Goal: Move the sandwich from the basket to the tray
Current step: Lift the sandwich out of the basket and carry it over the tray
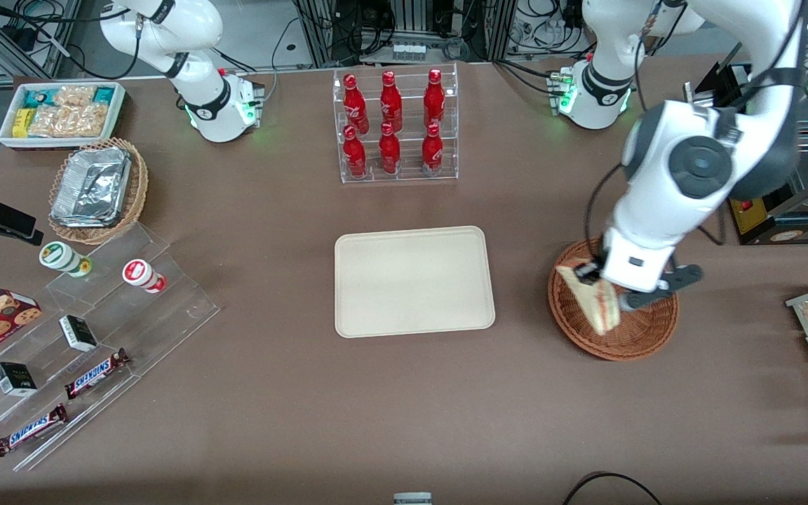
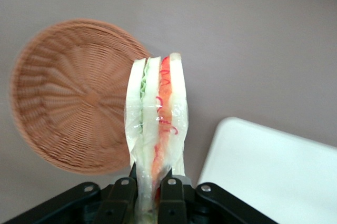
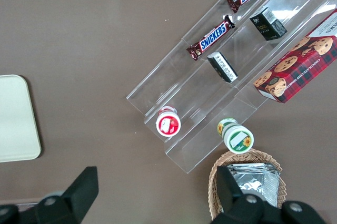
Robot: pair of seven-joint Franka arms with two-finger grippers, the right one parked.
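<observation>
Your gripper (image 1: 604, 280) is closed on the sandwich (image 1: 595, 298), pinching one end of the wedge between both fingers (image 2: 122, 196). From the front camera you see it hanging above the basket (image 1: 639, 337), over the part of the rim nearest the tray (image 1: 412, 280). The sandwich is lifted clear of the weave and hangs tilted.

Through the wrist camera you look along the sandwich (image 2: 157, 124) from the gripper (image 2: 147, 197) outward. It sits in clear wrap, its cut edge facing you: pale bread slices with a green layer on one side and a red layer on the other. The basket (image 2: 68, 98) lies underneath and to one side of it, with nothing in the part you can see. A rounded corner of the tray (image 2: 274, 171) shows just beside the sandwich, lower down on the table (image 2: 253, 34).

In the front view the tray lies flat on the brown table (image 1: 404, 421), near the basket but not touching it, toward the parked arm's end from it. Farther from the front camera than the tray stands a clear rack of red bottles (image 1: 393, 126).
</observation>
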